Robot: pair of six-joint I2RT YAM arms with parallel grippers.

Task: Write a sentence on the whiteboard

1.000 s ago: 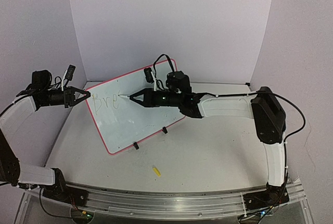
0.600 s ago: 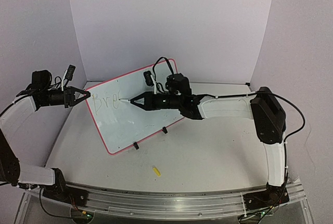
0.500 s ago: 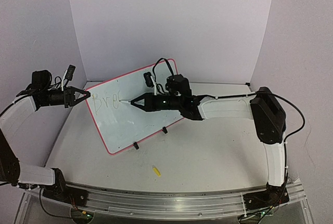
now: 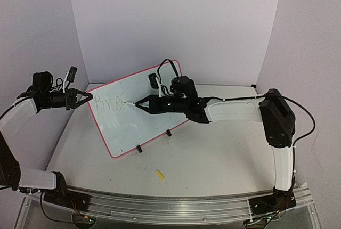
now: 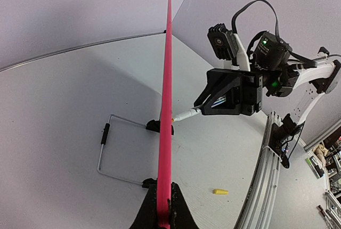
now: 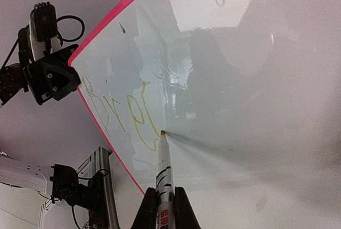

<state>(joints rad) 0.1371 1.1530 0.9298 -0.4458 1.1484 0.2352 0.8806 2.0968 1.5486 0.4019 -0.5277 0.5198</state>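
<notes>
The whiteboard (image 4: 136,125) is a flat, glossy white rectangle with rounded corners and a thin pink-red rim. It stands on one long edge on the pale matte desk (image 4: 213,154), left of centre, on two small black clip feet (image 4: 139,148). Its long axis runs from near left to far right, and its writing face is turned toward the near right. From the left wrist view it shows edge-on as a thin pink line, with a bent wire stand (image 5: 106,149) behind it. The left claw (image 4: 90,97), black and angular, is closed on the board's left short edge, its fingers pinching the pink rim. The right claw (image 4: 139,103), also black and wedge-shaped, is clamped narrow around a slim white marker (image 6: 162,162). The marker lies roughly level and points left, with its orange tip touching the board just right of the writing. Faint yellowish letters (image 6: 120,112) sit on the left part of the face, which also mirrors the arm and an overhead light. A small yellow cap (image 4: 160,174) lies on the desk near the front, well apart from the board.
</notes>
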